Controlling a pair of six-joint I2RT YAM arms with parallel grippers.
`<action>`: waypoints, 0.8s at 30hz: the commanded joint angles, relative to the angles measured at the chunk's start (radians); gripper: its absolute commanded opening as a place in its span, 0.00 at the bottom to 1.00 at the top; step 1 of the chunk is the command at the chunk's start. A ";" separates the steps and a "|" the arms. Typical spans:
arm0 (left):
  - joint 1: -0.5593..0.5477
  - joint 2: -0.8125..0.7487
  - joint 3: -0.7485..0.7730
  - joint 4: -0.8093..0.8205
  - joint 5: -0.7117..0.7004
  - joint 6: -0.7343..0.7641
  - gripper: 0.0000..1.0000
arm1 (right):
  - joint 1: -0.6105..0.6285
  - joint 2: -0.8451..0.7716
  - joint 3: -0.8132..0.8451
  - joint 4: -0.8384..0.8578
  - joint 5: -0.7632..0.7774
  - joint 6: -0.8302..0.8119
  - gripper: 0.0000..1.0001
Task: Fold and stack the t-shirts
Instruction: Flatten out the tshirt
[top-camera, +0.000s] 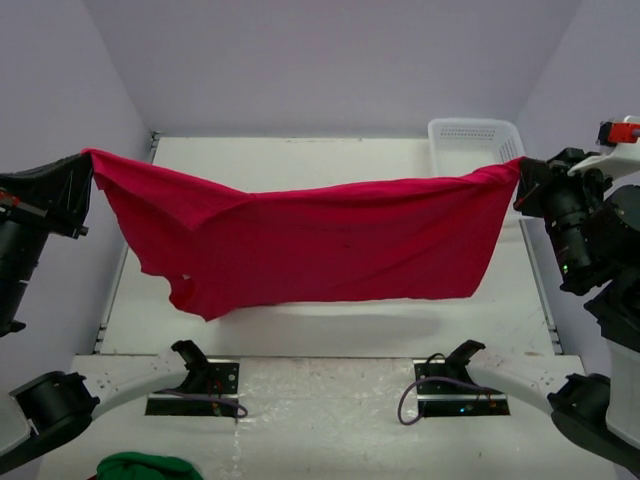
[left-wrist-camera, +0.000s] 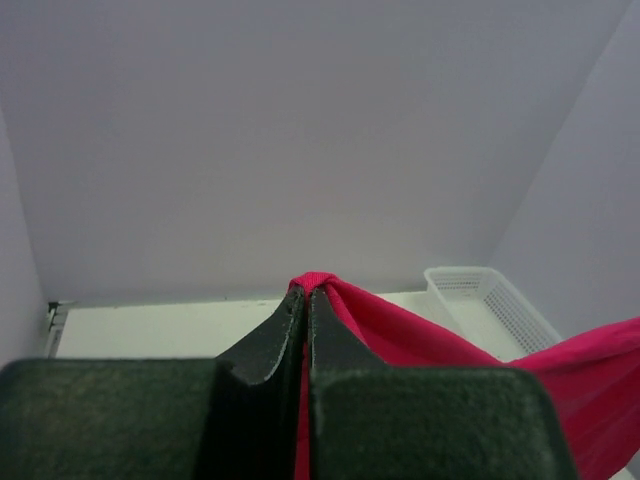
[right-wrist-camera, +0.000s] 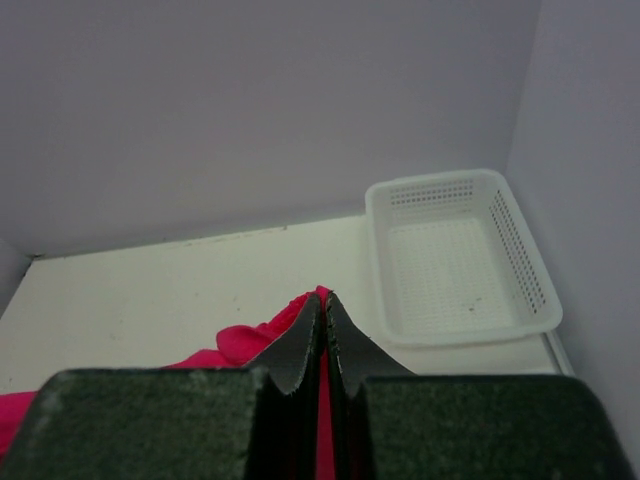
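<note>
Presently the left pincer (left-wrist-camera: 307, 295) and right pincer (right-wrist-camera: 322, 300) are each clamped on an opposite end of the red t-shirt (top-camera: 320, 245), holding it stretched in the air above the table (top-camera: 350, 325), apparently to spread it flat for folding.

No text, label, brand, number or sign could be read in any of the three views.

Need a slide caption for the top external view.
Left gripper and right gripper hold a red t-shirt stretched above the table, white basket behind.
</note>
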 joint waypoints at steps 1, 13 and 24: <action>0.012 0.005 0.002 0.158 0.136 0.080 0.00 | 0.004 0.002 0.014 0.041 -0.049 -0.035 0.00; 0.014 0.023 0.025 0.322 0.304 0.163 0.00 | 0.001 0.037 -0.005 0.205 -0.049 -0.139 0.00; 0.015 0.005 0.122 0.313 0.489 0.131 0.00 | 0.002 -0.056 0.040 0.224 -0.132 -0.147 0.00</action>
